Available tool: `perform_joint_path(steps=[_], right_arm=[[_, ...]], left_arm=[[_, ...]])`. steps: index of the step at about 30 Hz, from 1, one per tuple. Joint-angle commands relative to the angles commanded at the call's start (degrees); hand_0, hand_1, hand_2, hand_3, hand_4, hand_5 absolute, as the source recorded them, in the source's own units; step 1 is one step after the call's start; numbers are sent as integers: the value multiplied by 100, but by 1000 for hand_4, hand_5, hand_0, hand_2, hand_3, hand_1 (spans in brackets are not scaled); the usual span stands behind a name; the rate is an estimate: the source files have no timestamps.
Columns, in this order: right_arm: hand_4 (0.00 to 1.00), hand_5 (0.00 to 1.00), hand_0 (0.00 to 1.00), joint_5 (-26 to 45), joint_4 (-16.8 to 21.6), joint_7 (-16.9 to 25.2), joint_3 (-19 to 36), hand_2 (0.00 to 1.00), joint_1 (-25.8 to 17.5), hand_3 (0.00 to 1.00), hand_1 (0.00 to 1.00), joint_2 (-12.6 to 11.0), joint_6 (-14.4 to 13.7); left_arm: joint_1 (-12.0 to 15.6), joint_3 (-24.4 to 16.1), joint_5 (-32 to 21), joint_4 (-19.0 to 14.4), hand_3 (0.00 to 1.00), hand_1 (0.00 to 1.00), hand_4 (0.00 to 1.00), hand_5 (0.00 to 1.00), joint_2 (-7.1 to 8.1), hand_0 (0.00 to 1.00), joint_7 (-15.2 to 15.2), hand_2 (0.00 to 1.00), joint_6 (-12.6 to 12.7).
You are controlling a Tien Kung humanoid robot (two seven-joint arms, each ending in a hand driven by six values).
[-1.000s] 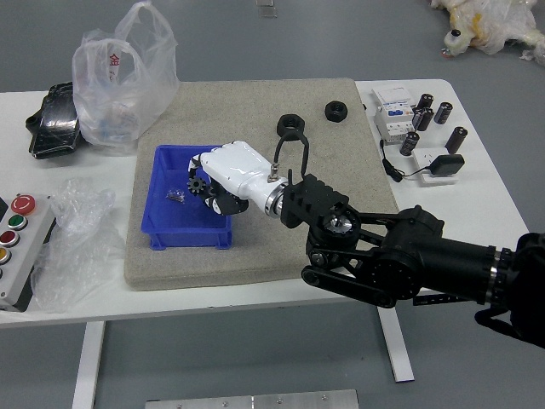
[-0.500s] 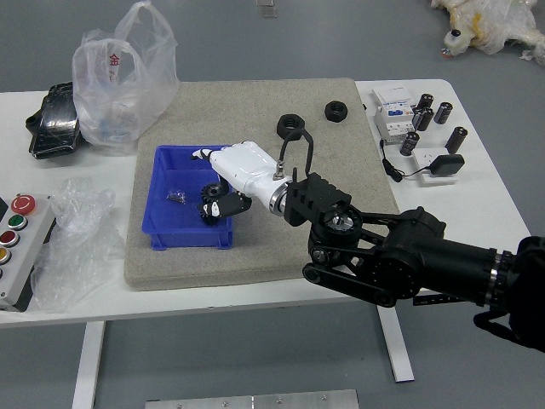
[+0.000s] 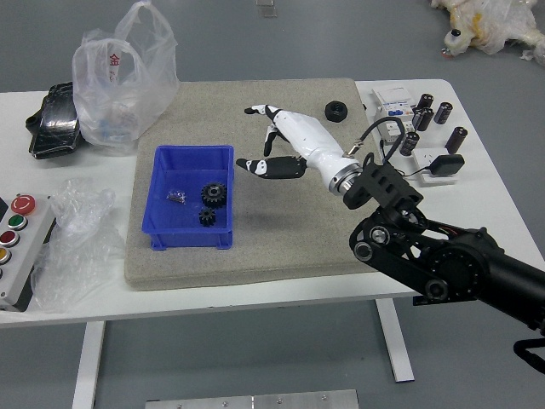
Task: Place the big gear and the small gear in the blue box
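Note:
The big black gear lies inside the blue box, toward its right wall. Just below it in the picture, the small black gear rests on the box floor as well. My right hand is in the air to the right of the box, white-backed with black fingertips. Its fingers are spread and hold nothing. My left hand is out of view.
A small clear packet lies in the box. One black ring sits on the grey mat. Plastic bags and a button panel are at left. Black cylinders, a white device and a cable stand at right.
The right hand has let go of the gears and moved right and up, away from over the box. Both gears now show fully in the box. The hand now covers the second black ring.

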Motion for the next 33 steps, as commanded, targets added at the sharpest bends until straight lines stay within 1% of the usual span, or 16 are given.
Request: perform_joint_path(steps=[2,4,5,6,9,12,16,17,18,22,23,28,29,33], right_arm=[[797,434,403,338,176,300,394,654,-310,768,589,-178,14],[797,434,403,613,313,543,749,654,-595,768,589,-299,11],[793,422,383,736,387,653,916,662,-741,743,585,-363,5],[793,422,383,873,457,774,1107,662,-912,743,585,-424,0],[793,422,383,1236,594,1023,1652,662,-1431,743,585,-552,3],[792,417,399,1509,588,1179,2126,666,-1908,731,594,-566,31],[792,417,399,1804,521,1357,2703,666,-2478,731,594,-489,95],[784,420,428,1859,512,1398,2822,668,-2588,717,605,-470,113],[784,420,428,1923,505,1448,2969,668,-2722,717,605,-450,137],[784,420,428,2302,481,1690,3403,668,-2913,717,605,-424,272],[785,422,442,2416,473,1762,3487,669,-2936,713,609,-418,330],[785,422,442,3043,410,2069,3781,669,-3032,713,609,-381,580],[794,458,519,3167,396,2120,3819,673,-3045,679,629,-375,623],[794,458,519,3501,370,2261,3945,673,-3086,679,629,-360,753]], left_arm=[[-4,25,-31,6,640,464,630,285,-4,626,-24,504,5],[-2,27,-31,9,640,464,630,285,-10,626,-32,504,4],[5,28,-31,10,640,464,630,284,-14,626,-34,504,4],[12,30,-34,11,640,464,630,284,-19,626,-37,504,5],[35,30,-33,15,640,464,630,284,-27,626,-40,504,4],[44,21,-16,17,640,465,630,285,-27,626,-40,504,-1],[45,17,3,20,640,465,630,285,-28,626,-44,504,-10],[45,17,6,21,640,464,630,285,-28,626,-46,504,-11],[44,19,7,22,640,464,630,285,-27,626,-49,504,-13],[44,72,-77,29,640,464,630,285,-30,626,-90,504,6],[39,78,-82,29,640,463,630,285,-33,626,-93,504,4],[21,116,-138,31,640,463,630,285,-47,626,-111,504,9],[19,123,-146,32,640,465,630,284,-49,626,-115,504,9],[-5,156,-198,39,640,465,630,284,-41,626,-144,504,19]])
